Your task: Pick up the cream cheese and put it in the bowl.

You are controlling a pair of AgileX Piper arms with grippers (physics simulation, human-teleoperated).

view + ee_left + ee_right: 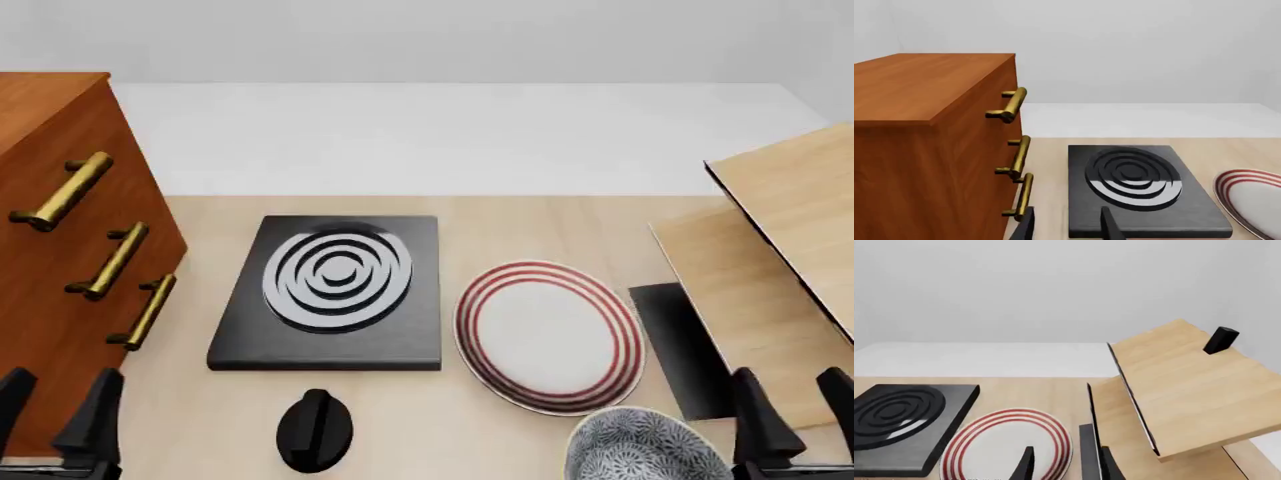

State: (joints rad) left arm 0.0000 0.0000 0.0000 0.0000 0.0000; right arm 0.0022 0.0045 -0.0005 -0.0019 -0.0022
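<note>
Waiting with both end effectors spread wide and empty at the near table edge.

Left end effector (56, 410) sits beside the wooden cabinet (54, 250), right end effector (791, 410) beside the tilted wooden shelf (787, 250); bowl (647, 447) lies just inside the right one, touching the plate (550, 335). The cream cheese is not visible, so a blind reach risks striking the shelf edge; open room lies mid-table past the stove (334, 290).

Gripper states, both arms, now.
Left gripper: open, holding nothing.
Right gripper: open, holding nothing.
</note>
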